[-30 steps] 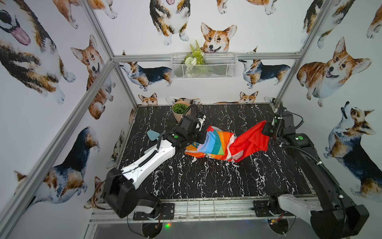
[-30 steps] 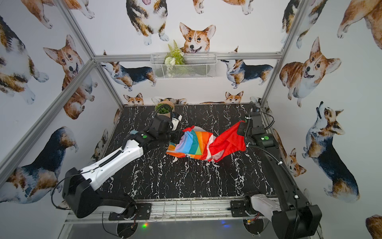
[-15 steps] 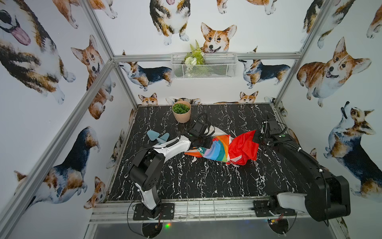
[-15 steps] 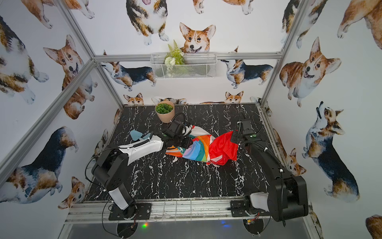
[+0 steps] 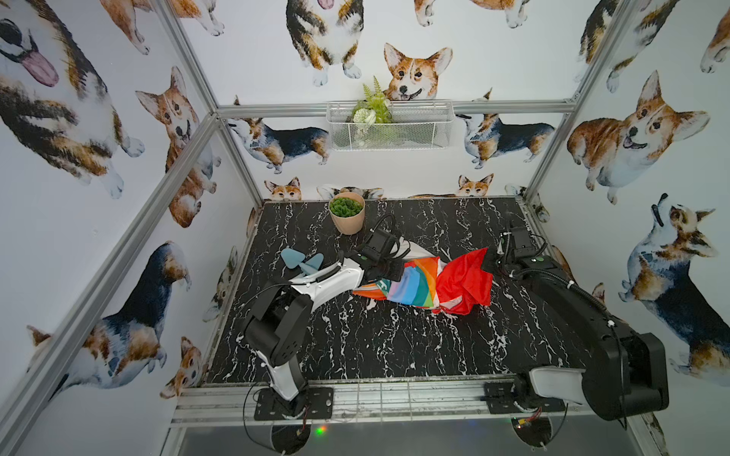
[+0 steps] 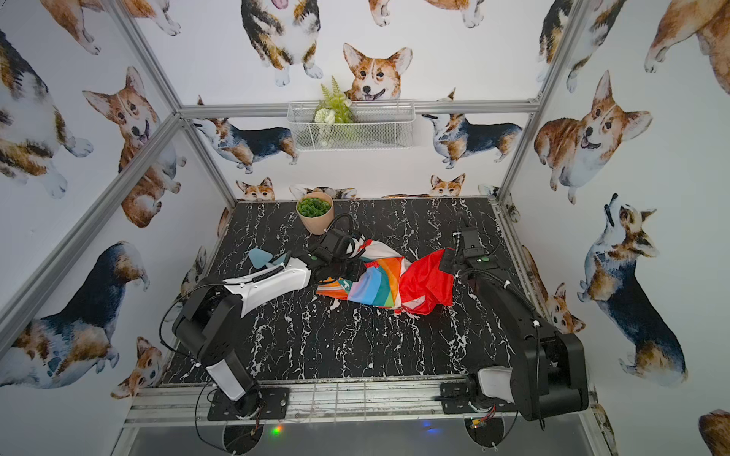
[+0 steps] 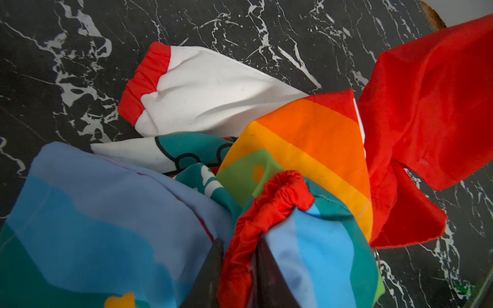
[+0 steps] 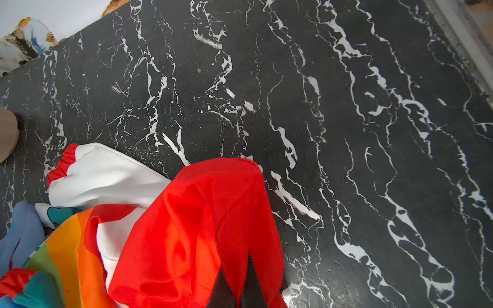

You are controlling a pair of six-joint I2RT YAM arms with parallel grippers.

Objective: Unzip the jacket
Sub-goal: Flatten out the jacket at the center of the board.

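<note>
Mid-table, on the black marble top (image 5: 395, 347), the jacket (image 5: 424, 282) sits bunched, rainbow stripes uppermost, red hood (image 5: 466, 276) at the robot's right. Its red elastic cuff (image 7: 269, 202) is pinched in the left gripper (image 7: 240, 241); the right gripper (image 8: 236, 265), jaws pressed together, nips the hood. Behind, apart, stands a potted plant (image 5: 347, 213).

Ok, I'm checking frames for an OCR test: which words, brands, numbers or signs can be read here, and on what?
No text reads whole in any view.
jacket, teal patch: white letter-like shapes, crumpled and cut off, unreadable.
jacket, white mark on green in a top view: too small to read.
plant pot, wire basket, both arms: no lettering visible.
</note>
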